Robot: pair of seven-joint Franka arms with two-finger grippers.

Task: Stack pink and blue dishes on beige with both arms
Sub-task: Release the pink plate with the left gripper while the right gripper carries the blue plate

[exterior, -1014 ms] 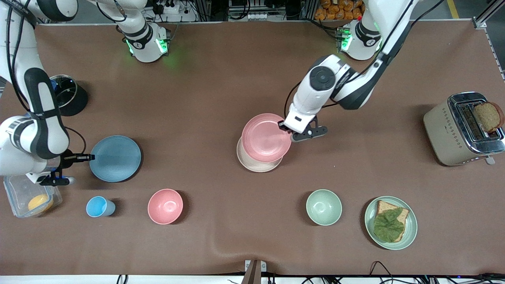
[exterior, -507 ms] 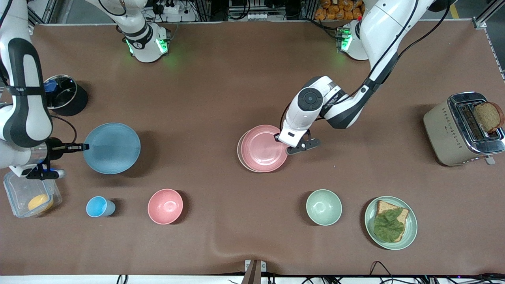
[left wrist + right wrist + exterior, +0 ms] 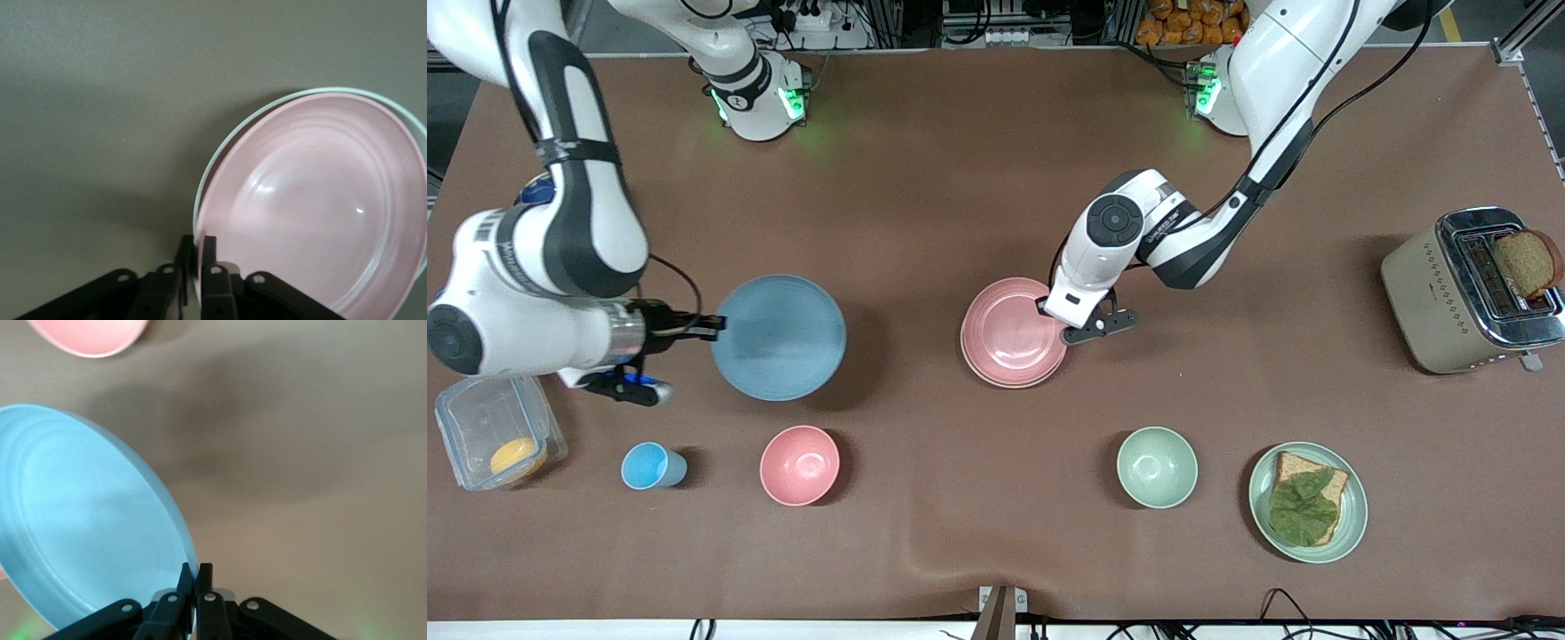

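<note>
While the pink plate (image 3: 1014, 332) lies on the beige plate (image 3: 970, 359), the left claw (image 3: 1052, 313) pinches its rim. The right claw (image 3: 713, 327), shut on the blue plate (image 3: 779, 337) rim, holds it up beside them. Plates look light, stiff, slippery.

Even overhead light is flooding the table (image 3: 978, 178) — soft shadows falling toward the middle, glare glinting on the toaster (image 3: 1472, 289).

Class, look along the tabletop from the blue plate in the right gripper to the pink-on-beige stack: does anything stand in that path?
Nothing visible does. The blue plate, held up by the right gripper, has only bare mat between it and the pink plate.
</note>
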